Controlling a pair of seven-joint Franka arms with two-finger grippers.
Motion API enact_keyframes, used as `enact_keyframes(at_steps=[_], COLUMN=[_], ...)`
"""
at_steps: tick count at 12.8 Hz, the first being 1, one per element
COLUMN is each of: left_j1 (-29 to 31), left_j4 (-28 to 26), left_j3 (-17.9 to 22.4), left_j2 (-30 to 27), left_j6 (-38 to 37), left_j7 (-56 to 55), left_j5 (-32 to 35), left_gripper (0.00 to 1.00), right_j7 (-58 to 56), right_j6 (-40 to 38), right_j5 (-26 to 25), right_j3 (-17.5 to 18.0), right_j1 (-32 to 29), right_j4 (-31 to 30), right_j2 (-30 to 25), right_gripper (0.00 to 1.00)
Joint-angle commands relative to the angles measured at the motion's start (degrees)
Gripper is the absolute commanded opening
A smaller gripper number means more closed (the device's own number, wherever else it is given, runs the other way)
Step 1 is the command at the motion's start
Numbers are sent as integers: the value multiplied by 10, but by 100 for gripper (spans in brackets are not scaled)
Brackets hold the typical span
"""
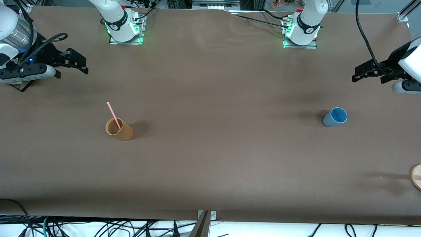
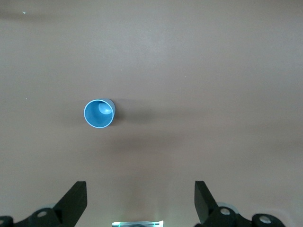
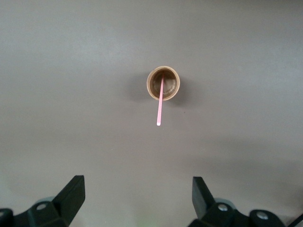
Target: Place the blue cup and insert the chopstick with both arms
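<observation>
The blue cup [image 1: 335, 117] stands upright toward the left arm's end of the table; it also shows in the left wrist view [image 2: 100, 113]. The pink chopstick [image 1: 113, 115] leans inside a tan-orange cup [image 1: 127, 133] toward the right arm's end; the right wrist view shows the chopstick [image 3: 160, 106] and that cup [image 3: 175, 90]. My left gripper [image 1: 354, 75] hangs open and empty above the table beside the blue cup, as the left wrist view [image 2: 140, 198] shows. My right gripper [image 1: 86, 66] hangs open and empty above the table near the tan-orange cup, as the right wrist view [image 3: 138, 196] shows.
A round wooden piece [image 1: 416, 176] shows at the table's edge at the left arm's end, nearer to the front camera than the blue cup. The arm bases [image 1: 124, 28] stand along the table's back. Cables hang below the front edge.
</observation>
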Motion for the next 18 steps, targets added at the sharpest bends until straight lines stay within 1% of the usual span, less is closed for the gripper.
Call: enact_keyframes(at_steps=[1,7,11,15,18], left_j1=[2,2,3,3,6], left_j4=[2,2,2,1,1], left_j3=[-1,-1,-1,0,0], left_j2=[0,0,1,1,16], left_j6=[4,4,4,4,25], left_j7=[-5,-5,-5,-5,-5], left_j5=[-2,-2,-2,-3,-2], left_gripper=[100,100,100,100,100], right_j7=[-8,-8,-8,-8,-8], right_j6=[-5,8,16,16,15], right_j5=[-9,-9,-18,-18,-18], right_j3=[-6,-6,-6,-6,-6], right_j1=[7,7,7,7,7], right_j4=[-6,-8,-47,-49,-50], right_j2=[-8,-8,-28,-28,-28], right_gripper=[100,100,100,100,100])
